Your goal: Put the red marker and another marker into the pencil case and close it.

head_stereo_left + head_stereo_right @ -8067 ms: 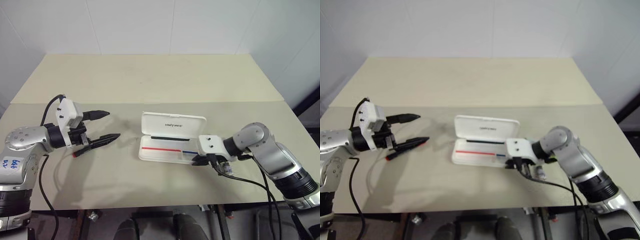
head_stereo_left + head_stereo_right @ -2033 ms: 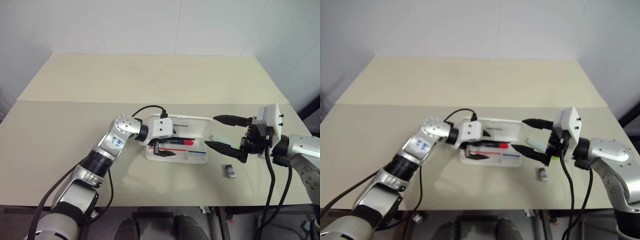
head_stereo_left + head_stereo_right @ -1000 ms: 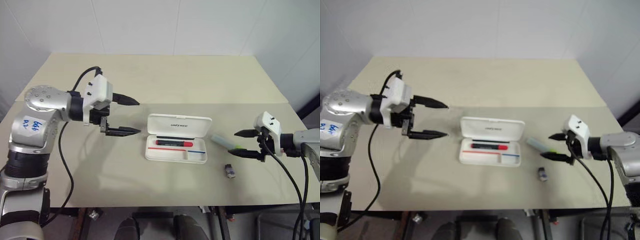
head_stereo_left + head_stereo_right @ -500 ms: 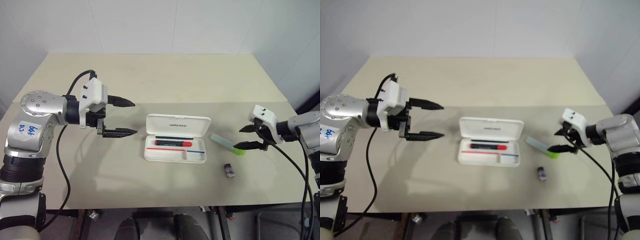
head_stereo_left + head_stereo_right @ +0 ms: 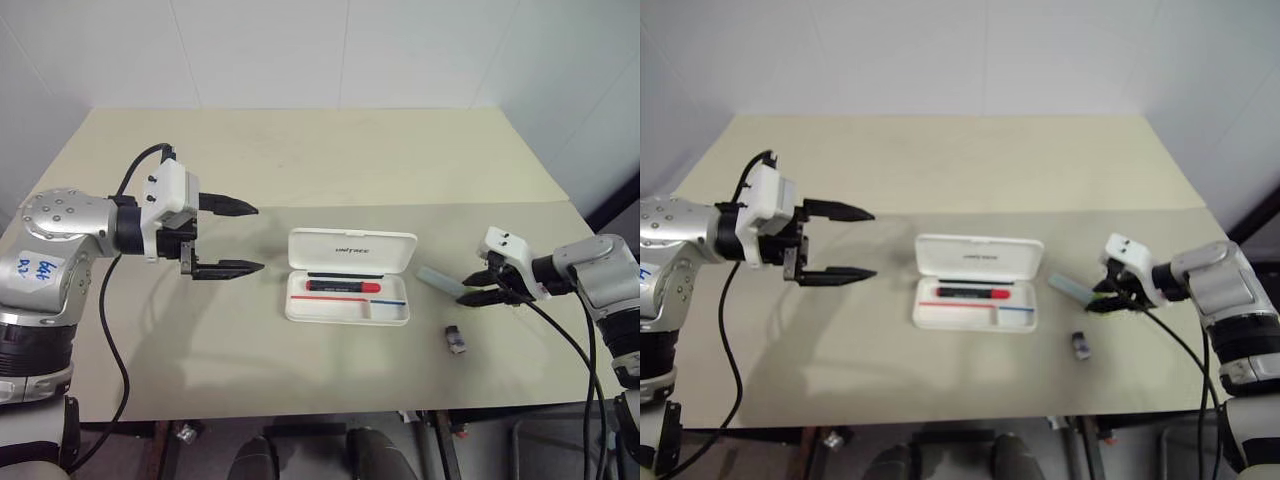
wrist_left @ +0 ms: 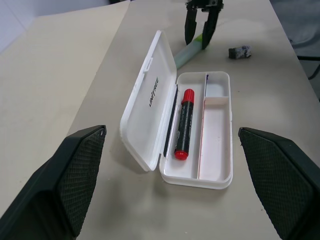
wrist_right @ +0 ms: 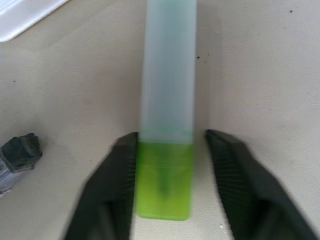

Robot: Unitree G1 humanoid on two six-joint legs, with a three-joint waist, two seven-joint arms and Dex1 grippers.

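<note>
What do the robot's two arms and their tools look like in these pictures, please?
Both arms are silver-grey metal with black joint sections and loose black cables. The left arm carries a white label with blue handwriting. Each wrist ends in a white boxy housing. The left tool and right tool each have two slim black tapering fingers, whose inner faces are finely textured.

Pencil case (image 5: 395, 312): white hard shell, open on my bench, lid tipped back, logo showing.
Red marker (image 5: 344, 286): lying flat in the case's long compartment, red end toward my right.
Highlighter (image 7: 167, 100): mint body, lime cap, flat on the bench right of the case.
</note>
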